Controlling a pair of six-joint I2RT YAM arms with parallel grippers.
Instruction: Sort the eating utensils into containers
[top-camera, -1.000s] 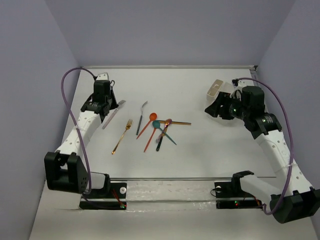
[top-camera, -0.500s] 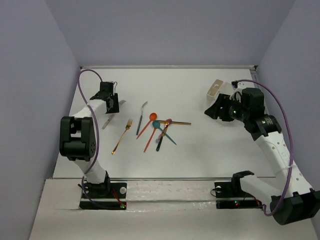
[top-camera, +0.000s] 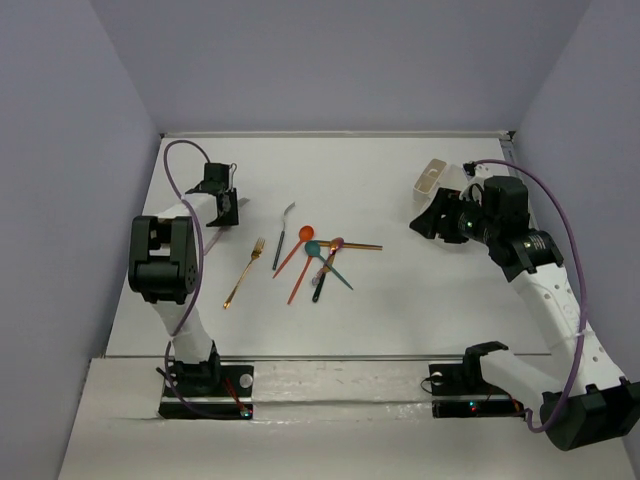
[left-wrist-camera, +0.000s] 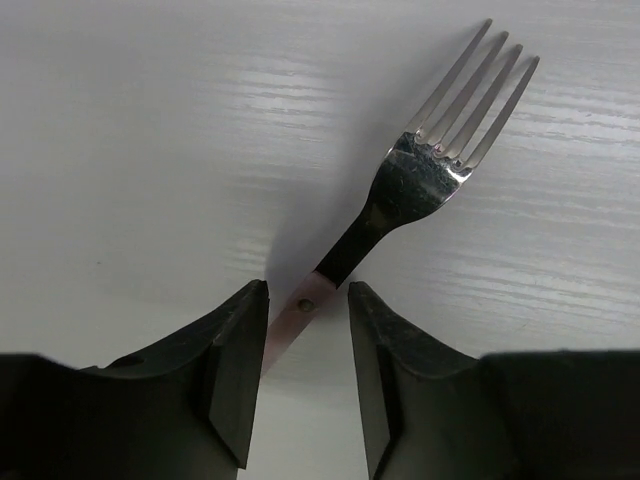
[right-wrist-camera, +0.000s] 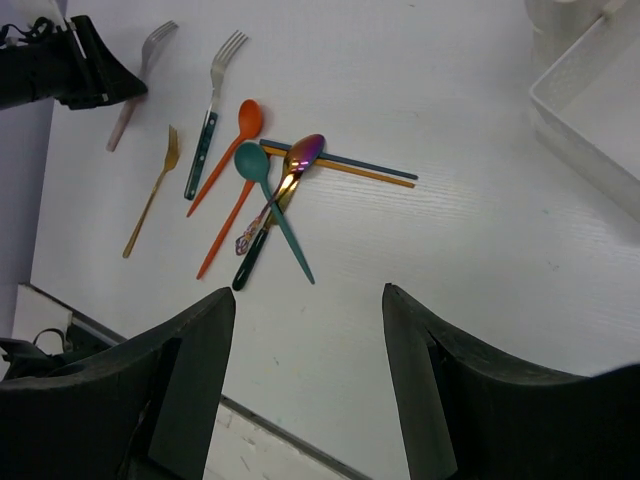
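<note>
A silver fork (left-wrist-camera: 440, 150) with a black neck and pinkish handle lies on the white table at the back left. My left gripper (left-wrist-camera: 307, 290) is open, its jaws either side of that handle; it also shows in the top view (top-camera: 224, 203). The other utensils lie mid-table: a gold fork (top-camera: 243, 272), a dark blue fork (top-camera: 282, 228), an orange spoon (top-camera: 297, 246), a teal spoon (top-camera: 325, 260), a purple spoon (right-wrist-camera: 292, 168) and gold and blue sticks (right-wrist-camera: 350, 168). My right gripper (right-wrist-camera: 305, 295) is open and empty, above the table beside the white bin (right-wrist-camera: 600, 110).
The bin with its tan cup (top-camera: 432, 176) stands at the back right near the wall. A black-handled utensil (right-wrist-camera: 252, 262) and an orange stick (right-wrist-camera: 222, 238) lie in the pile. Grey walls close in the left, back and right sides.
The left arm has folded up, its elbow rising toward the camera, and its gripper has come down to the silver fork. The right arm has not moved.
</note>
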